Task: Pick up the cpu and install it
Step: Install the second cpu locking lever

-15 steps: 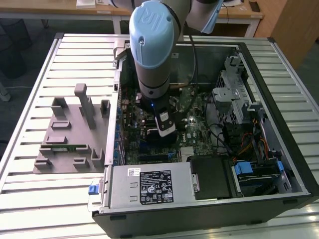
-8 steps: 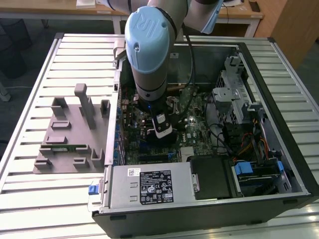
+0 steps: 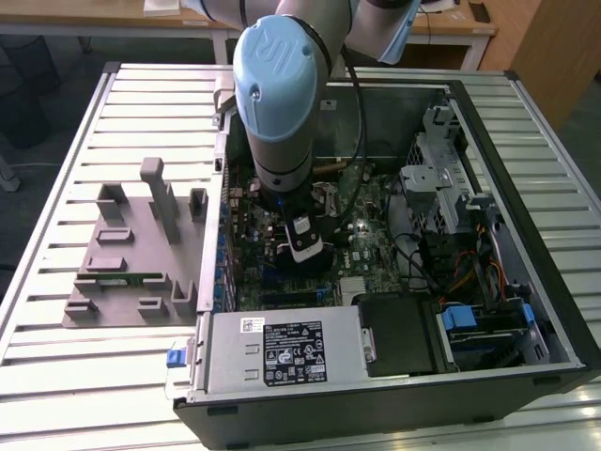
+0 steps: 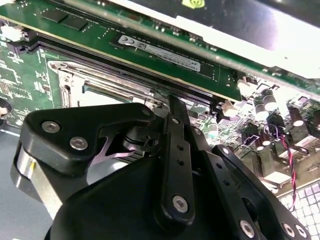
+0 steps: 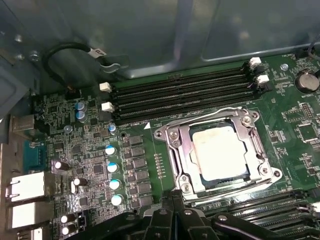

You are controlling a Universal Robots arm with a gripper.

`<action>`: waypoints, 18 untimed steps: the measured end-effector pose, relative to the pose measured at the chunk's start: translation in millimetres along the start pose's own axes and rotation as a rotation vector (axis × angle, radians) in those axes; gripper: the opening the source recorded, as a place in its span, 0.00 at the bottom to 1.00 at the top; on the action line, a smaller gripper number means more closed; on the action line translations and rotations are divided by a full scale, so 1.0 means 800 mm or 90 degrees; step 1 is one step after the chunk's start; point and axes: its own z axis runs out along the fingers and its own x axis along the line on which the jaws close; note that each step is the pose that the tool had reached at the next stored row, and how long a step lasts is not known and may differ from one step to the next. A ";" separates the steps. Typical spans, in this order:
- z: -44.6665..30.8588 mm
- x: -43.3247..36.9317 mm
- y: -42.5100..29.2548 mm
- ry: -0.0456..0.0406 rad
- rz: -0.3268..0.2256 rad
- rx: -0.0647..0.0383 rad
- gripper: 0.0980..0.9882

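In the exterior view my arm reached down into the open computer case [image 3: 526,310] on the slatted desk [image 3: 56,376], over the green board. In the second wrist view my pincer [image 4: 175,107] hung just above the socket, clenched on nothing. In the first wrist view the cpu [image 5: 218,151] lay flat inside the socket frame [image 5: 170,137]; I judged it light, stiff, fragile, best held by its edges.

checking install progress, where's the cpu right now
In the first wrist view the cpu sits in the motherboard socket, between two banks of memory slots.
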 end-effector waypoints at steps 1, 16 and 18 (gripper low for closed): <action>0.0004 0.000 0.0010 0.0000 0.000 0.000 0.01; -0.0178 0.002 0.0172 -0.0001 0.000 0.000 0.01; -0.0217 0.002 0.0190 -0.0019 -0.001 0.009 0.01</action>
